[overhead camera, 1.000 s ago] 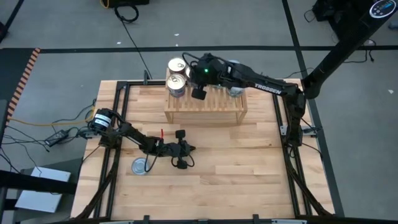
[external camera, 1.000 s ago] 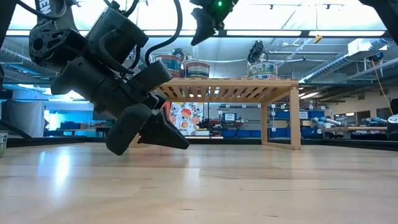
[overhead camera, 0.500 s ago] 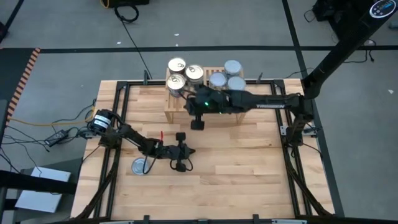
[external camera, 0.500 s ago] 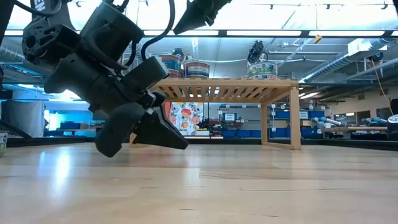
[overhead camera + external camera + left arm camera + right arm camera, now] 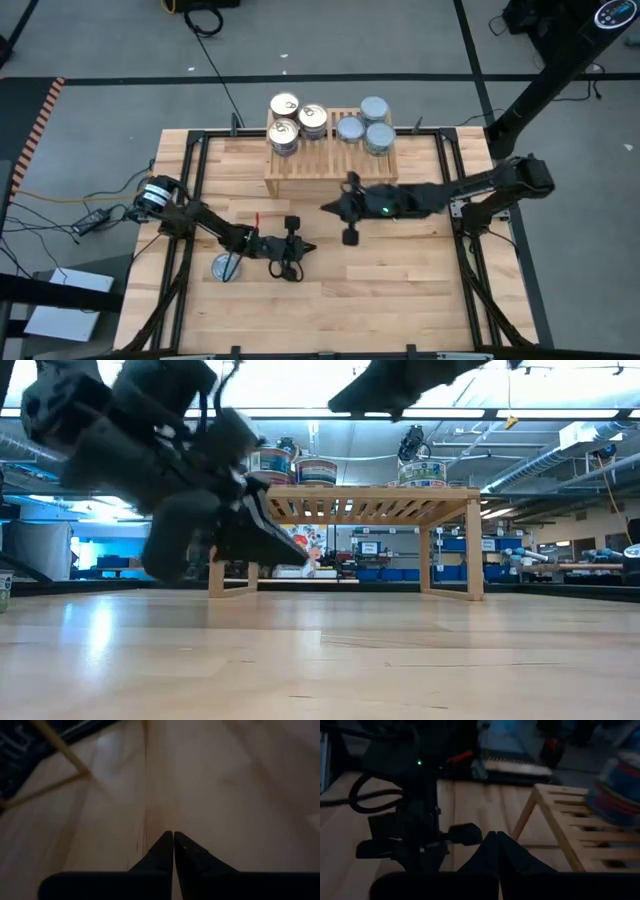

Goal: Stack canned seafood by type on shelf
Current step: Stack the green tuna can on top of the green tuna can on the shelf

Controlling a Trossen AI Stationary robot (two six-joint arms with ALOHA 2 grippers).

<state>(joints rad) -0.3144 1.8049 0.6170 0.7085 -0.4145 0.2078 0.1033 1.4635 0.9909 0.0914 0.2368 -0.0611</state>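
- High view: 6 short round tins (image 5: 285, 104) grouped on light slatted wooden shelf (image 5: 330, 172), gold tops (image 5: 312, 117) apart from silver (image 5: 374, 107), sorted by type; 1 silver-topped tin (image 5: 224, 267) left on plank tabletop (image 5: 400, 290).
- Low view: stacks visible atop shelf.
- Left wrist view: left gripper (image 5: 173, 838) pinched shut, empty, low over tabletop.
- Right wrist view: right gripper (image 5: 496, 839) closed, empty, near shelf.

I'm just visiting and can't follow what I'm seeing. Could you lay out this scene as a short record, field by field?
Setting: plank table with two dark robot arms
Shelf: light wooden shelf at the table's far side
Gold-topped tins: three on the shelf's left end
Silver-topped tins: three on its right end
Loose tin: one silver-topped tin on the table, near the left arm
Left gripper: low over the table, fingers shut, empty
Right gripper: in front of the shelf, fingers shut, empty
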